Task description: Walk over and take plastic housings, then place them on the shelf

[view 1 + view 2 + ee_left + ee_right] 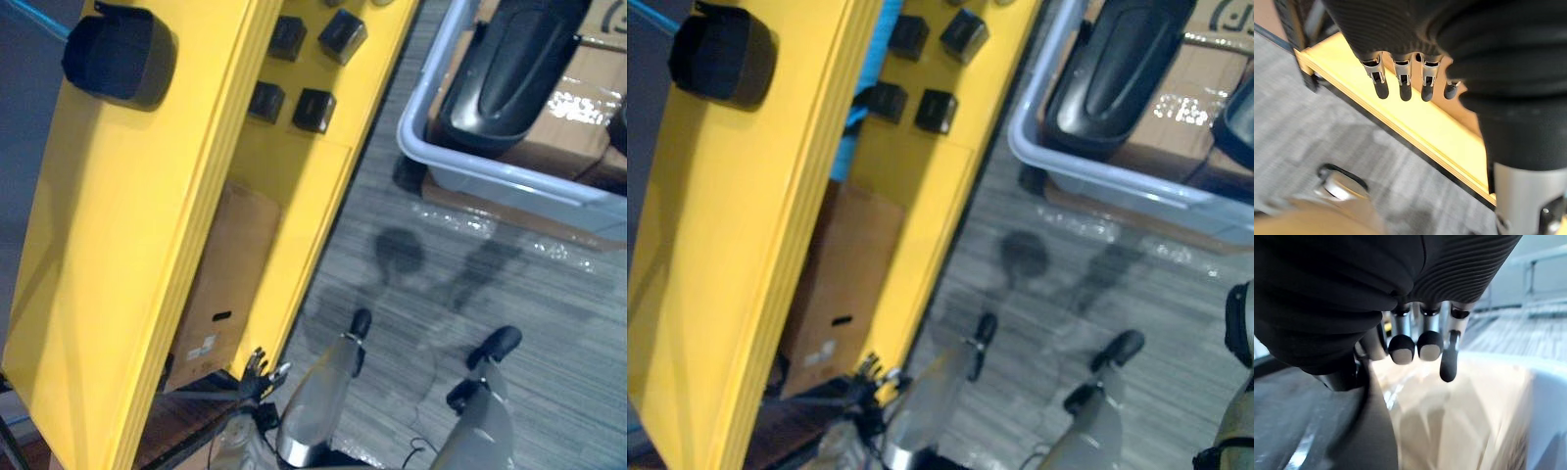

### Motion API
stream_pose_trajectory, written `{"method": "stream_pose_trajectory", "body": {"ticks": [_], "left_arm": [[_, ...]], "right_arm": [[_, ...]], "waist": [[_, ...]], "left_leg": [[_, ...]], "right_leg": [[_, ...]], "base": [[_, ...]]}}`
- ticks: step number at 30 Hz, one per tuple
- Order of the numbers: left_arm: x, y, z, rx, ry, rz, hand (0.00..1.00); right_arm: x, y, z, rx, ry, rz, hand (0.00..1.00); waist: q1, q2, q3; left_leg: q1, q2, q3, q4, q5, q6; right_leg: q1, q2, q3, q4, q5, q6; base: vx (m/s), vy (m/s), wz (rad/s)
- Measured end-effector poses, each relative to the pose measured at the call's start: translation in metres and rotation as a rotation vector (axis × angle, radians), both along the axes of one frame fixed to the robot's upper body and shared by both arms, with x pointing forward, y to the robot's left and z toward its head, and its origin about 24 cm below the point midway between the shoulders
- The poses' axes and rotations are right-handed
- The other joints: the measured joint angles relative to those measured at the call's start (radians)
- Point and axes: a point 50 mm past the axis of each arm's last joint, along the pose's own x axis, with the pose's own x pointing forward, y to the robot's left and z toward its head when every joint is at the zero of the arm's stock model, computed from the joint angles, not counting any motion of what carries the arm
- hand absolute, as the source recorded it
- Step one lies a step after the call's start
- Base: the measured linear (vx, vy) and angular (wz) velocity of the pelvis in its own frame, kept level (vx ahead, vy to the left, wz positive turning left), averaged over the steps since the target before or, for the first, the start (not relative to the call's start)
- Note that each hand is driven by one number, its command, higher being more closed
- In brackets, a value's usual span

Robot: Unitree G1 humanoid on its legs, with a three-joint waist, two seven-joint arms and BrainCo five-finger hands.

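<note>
A large black plastic housing point(509, 69) lies in a pale grey bin point(490, 171) at the upper right. Several small black housings point(313, 110) sit on the yellow shelf point(127, 245) on the left, and a bigger rounded one point(118, 54) rests on its top board. My left hand point(1400, 83) hangs open over the grey carpet beside the shelf's yellow edge point(1415, 122), holding nothing. My right hand point(1422, 340) has its fingers closed on the large black housing, with the pale bin wall point(1547, 406) just beyond them.
The bin rests on cardboard boxes point(578, 88) wrapped in shiny film. A brown cardboard box point(225, 284) stands in the shelf's lower bay. Grey striped carpet point(441, 294) stretches between the shelf and the bin.
</note>
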Motion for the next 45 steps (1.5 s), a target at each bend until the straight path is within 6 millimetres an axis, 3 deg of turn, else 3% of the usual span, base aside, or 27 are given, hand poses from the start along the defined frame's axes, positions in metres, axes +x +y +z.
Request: {"method": "stream_pose_trajectory", "body": {"ticks": [3,8,9,11,12,17,19,22,25,30,32,37,41,45], "left_arm": [[0.011,0.006,0.013,-0.008,-0.068,0.068,0.0],[0.039,0.022,0.061,0.025,-0.297,0.181,0.0],[0.046,0.029,0.085,0.057,-0.401,0.182,0.0],[0.051,0.035,0.105,0.099,-0.488,0.16,0.0],[0.053,0.041,0.126,0.118,-0.569,0.148,0.0],[0.051,0.049,0.16,0.194,-0.682,0.02,0.0],[0.051,0.05,0.167,0.209,-0.698,-0.034,0.0],[0.056,0.045,0.176,0.211,-0.695,-0.128,0.0],[0.066,0.039,0.181,0.208,-0.673,-0.204,0.0],[0.085,0.03,0.19,0.237,-0.626,-0.313,0.0],[0.098,0.027,0.191,0.251,-0.586,-0.362,0.0],[0.157,0.019,0.201,0.205,-0.464,-0.364,0.0],[0.184,0.004,0.221,0.221,-0.442,-0.368,0.0],[0.199,-0.004,0.236,0.193,-0.417,-0.35,0.0]], "right_arm": [[0.007,0.006,0.001,-0.036,-0.045,0.043,1.0],[0.018,0.017,-0.006,-0.042,-0.11,0.091,1.0],[0.023,0.024,-0.006,-0.047,-0.135,0.113,1.0],[0.027,0.029,-0.005,-0.047,-0.158,0.14,1.0],[0.029,0.033,-0.002,-0.07,-0.187,0.164,1.0],[0.036,0.052,0.013,-0.157,-0.259,0.259,1.0],[0.041,0.061,0.007,-0.184,-0.248,0.3,1.0],[0.052,0.08,-0.011,-0.172,-0.251,0.378,1.0],[0.056,0.093,-0.02,-0.231,-0.239,0.449,1.0],[0.061,0.135,-0.015,-0.357,-0.306,0.623,1.0],[0.064,0.151,-0.014,-0.381,-0.343,0.692,1.0],[0.065,0.19,-0.007,-0.433,-0.451,0.85,1.0],[0.069,0.21,-0.006,-0.429,-0.479,0.914,1.0],[0.074,0.235,0.01,-0.444,-0.518,0.974,1.0]], "waist": [[-0.026,-0.027,0.02],[-0.066,-0.073,0.052],[-0.081,-0.092,0.065],[-0.092,-0.109,0.076],[-0.097,-0.12,0.083],[-0.119,-0.137,0.081],[-0.126,-0.154,0.073],[-0.142,-0.211,0.033],[-0.147,-0.237,0.007],[-0.164,-0.265,-0.046],[-0.172,-0.281,-0.07],[-0.184,-0.327,-0.084],[-0.205,-0.349,-0.074],[-0.233,-0.369,-0.063]], "left_leg": [[0.044,0.01,0.01,-0.011,0.0,-0.001],[0.108,0.025,0.024,-0.031,0.001,-0.003],[0.129,0.035,0.027,-0.037,0.001,-0.003],[0.157,0.04,0.028,-0.05,0.003,-0.008],[0.196,0.052,0.032,-0.071,0.007,-0.014],[0.271,0.081,0.047,-0.122,0.013,-0.025],[0.302,0.091,0.053,-0.144,0.016,-0.029],[0.326,0.109,0.073,-0.171,0.02,-0.036],[0.356,0.121,0.104,-0.174,0.02,-0.036],[0.393,0.128,0.146,-0.187,0.02,-0.037],[0.393,0.132,0.165,-0.188,0.019,-0.038],[0.383,0.147,0.217,-0.17,0.016,-0.049],[0.364,0.16,0.235,-0.159,0.016,-0.061],[0.336,0.177,0.249,-0.146,0.014,-0.069]], "right_leg": [[0.032,0.008,0.004,-0.002,-0.001,-0.001],[0.088,0.021,0.005,-0.015,-0.003,-0.005],[0.109,0.029,0.004,-0.027,-0.002,-0.004],[0.137,0.039,0.003,-0.041,0.0,-0.004],[0.169,0.05,0.001,-0.054,0.0,-0.004],[0.232,0.082,0.001,-0.1,0.007,-0.006],[0.26,0.096,0.0,-0.122,0.01,-0.008],[0.283,0.117,0.002,-0.166,0.026,-0.013],[0.313,0.126,0.008,-0.189,0.03,-0.012],[0.326,0.137,0.035,-0.202,0.037,-0.015],[0.325,0.142,0.049,-0.224,0.053,-0.018],[0.288,0.155,0.089,-0.224,0.065,-0.035],[0.26,0.169,0.097,-0.224,0.069,-0.04],[0.224,0.186,0.11,-0.224,0.093,-0.057]], "base": [[0.01,-0.023,-0.11],[-0.01,-0.021,-0.08],[0.0,-0.027,-0.07],[0.02,-0.046,-0.08],[0.02,-0.047,-0.07],[0.05,-0.046,-0.09],[0.06,-0.051,-0.14],[0.07,-0.034,-0.12],[0.05,-0.019,-0.14],[-0.01,-0.009,-0.19],[-0.03,-0.011,-0.2],[-0.09,-0.017,-0.29],[-0.06,-0.035,-0.19],[-0.01,-0.038,-0.16]]}}
